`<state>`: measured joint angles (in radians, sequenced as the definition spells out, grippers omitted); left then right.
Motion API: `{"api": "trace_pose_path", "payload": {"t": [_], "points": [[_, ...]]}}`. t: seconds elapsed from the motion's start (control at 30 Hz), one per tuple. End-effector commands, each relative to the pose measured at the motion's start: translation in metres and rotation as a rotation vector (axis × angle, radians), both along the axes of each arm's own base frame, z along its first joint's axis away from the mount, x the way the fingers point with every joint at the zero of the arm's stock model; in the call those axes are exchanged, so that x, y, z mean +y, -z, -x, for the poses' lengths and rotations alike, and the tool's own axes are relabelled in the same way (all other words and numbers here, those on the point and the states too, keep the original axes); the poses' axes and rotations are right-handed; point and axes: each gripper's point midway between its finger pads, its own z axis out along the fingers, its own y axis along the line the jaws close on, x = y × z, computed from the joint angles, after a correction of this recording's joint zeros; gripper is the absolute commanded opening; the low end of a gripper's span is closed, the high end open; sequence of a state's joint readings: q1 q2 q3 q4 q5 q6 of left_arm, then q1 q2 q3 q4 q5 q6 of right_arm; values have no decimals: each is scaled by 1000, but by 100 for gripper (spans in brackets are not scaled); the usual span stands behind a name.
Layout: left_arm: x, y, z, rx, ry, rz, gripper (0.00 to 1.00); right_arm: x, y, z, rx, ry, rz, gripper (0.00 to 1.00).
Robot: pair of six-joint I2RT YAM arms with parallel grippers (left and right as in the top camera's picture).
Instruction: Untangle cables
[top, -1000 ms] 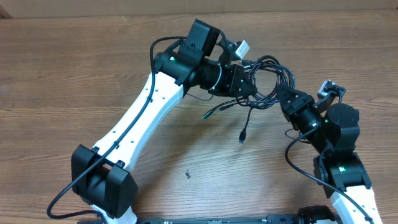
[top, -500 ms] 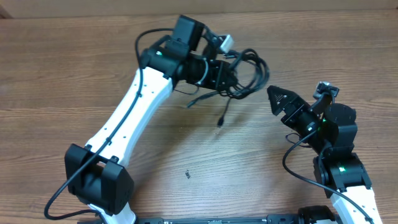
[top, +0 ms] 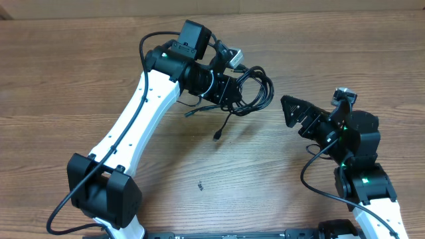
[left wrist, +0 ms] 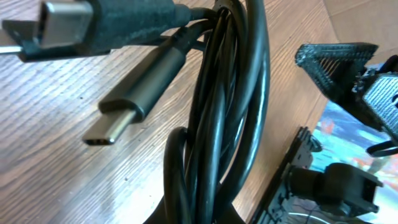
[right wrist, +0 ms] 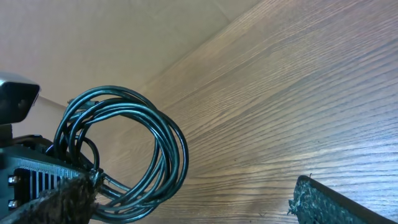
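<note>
Left pincer (top: 233, 93) clenched on cables (left wrist: 217, 124), loop held up over table (top: 80, 79), plug ends hanging down. Right pincer (top: 290, 110) spread wide, holding nothing. Loop sits just left of right pincer, near, not touching.

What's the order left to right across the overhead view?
left arm → cables → right gripper → right arm. The left gripper is left out because it overlaps the cable bundle.
</note>
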<state>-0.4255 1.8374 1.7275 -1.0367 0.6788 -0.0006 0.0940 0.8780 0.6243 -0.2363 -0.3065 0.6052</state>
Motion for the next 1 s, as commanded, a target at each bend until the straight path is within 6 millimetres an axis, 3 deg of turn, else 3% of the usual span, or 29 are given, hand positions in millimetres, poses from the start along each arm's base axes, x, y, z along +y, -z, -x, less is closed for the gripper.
{"api": "trace_pose_path", "payload": {"t": [0.0,0.8,0.97], "points": [[-1,-16,2,-68,25,9,4,-2,-14,-2,-40,5,11,100],[0,-16,1,-71,22,3,4,-2,-13,-1,-35,5,12,100],[2,-13,3,-94,56,-13,4,3,-5,-1,-57,-74,112,100]]}}
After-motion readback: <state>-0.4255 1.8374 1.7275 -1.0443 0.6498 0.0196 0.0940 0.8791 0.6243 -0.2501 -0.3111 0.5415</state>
